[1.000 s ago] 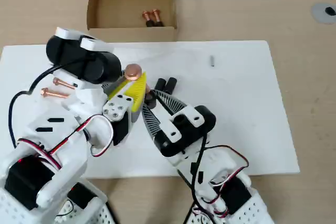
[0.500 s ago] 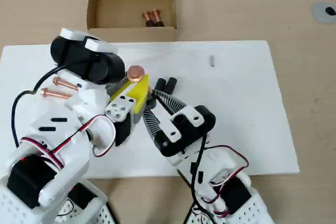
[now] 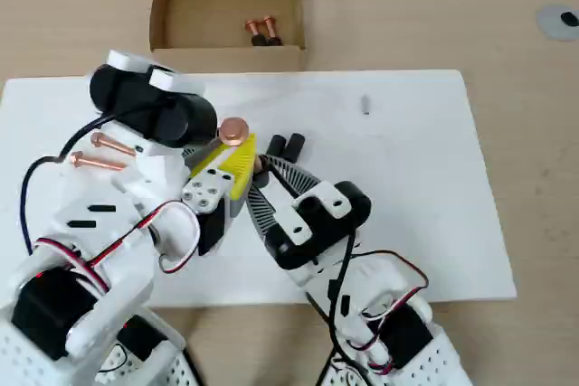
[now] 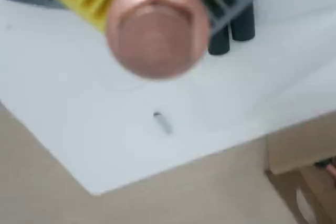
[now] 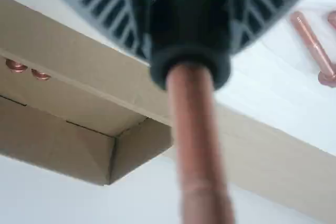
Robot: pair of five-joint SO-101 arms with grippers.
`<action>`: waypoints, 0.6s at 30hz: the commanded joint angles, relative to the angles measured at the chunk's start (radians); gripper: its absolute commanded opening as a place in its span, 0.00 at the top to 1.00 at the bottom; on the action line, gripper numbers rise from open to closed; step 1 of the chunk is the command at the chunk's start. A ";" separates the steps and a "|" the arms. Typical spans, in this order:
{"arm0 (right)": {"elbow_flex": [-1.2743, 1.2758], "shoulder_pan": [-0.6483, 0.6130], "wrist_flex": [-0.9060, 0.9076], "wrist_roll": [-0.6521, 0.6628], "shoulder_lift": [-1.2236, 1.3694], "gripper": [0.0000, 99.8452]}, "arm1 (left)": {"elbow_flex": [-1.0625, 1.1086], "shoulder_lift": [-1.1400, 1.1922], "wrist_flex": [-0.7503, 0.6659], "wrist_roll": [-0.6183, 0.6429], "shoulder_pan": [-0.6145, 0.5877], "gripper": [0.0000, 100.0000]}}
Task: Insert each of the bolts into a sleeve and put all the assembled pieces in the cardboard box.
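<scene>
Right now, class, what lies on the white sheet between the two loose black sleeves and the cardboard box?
Nothing: in the high view the white sheet is bare from the loose sleeves to the cardboard box.

A: What is carried by the table (image 3: 534, 142)?

B: Most of its tan top is covered by a white sheet (image 3: 416, 214). A cardboard box (image 3: 161, 15) is set at the far edge, touching the sheet.

A: And on the sheet itself?

B: Two loose copper bolts (image 3: 95, 162) are laid side by side near the left end. Two black sleeves (image 3: 296, 143) are found near the middle, with a small grey pin (image 3: 365, 105) well apart from them. A grey disc (image 3: 554, 19) is seen at the table's far right corner.
</scene>
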 commanded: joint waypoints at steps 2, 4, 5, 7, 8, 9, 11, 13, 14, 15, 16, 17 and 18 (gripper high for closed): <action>-0.005 0.012 -0.026 0.005 -0.147 0.99 | -0.005 -0.004 0.002 0.003 0.008 1.00; -0.005 0.012 -0.026 0.005 -0.147 0.99 | -0.005 -0.004 0.002 0.005 0.014 1.00; -0.005 0.012 -0.026 0.005 -0.147 0.99 | -0.005 -0.004 0.002 0.005 0.014 1.00; -0.007 0.012 -0.026 0.005 -0.147 0.99 | -0.005 -0.002 0.002 0.005 0.015 1.00; -0.007 0.012 -0.026 0.005 -0.147 0.99 | -0.005 -0.002 0.002 0.005 0.015 1.00; -0.007 0.012 -0.026 0.005 -0.147 0.99 | -0.003 -0.002 0.002 0.005 0.015 1.00; -0.007 0.012 -0.026 0.005 -0.147 0.99 | -0.003 0.001 0.012 0.005 0.015 1.00; -0.008 0.012 -0.026 0.005 -0.147 0.99 | -0.003 0.002 0.029 0.005 0.015 1.00; -0.008 0.012 -0.026 0.005 -0.147 0.99 | 0.002 0.002 0.031 0.005 0.015 1.00; -0.008 0.012 -0.026 0.005 -0.147 0.99 | 0.012 0.001 0.028 0.005 0.015 1.00; -0.008 0.012 -0.026 0.005 -0.147 0.99 | 0.023 -0.002 0.028 0.005 0.015 1.00; -0.008 0.012 -0.026 0.005 -0.147 0.99 | 0.034 -0.004 0.028 0.005 0.015 1.00; -0.008 0.012 -0.026 0.005 -0.147 0.99 | 0.041 -0.004 0.028 0.005 0.015 1.00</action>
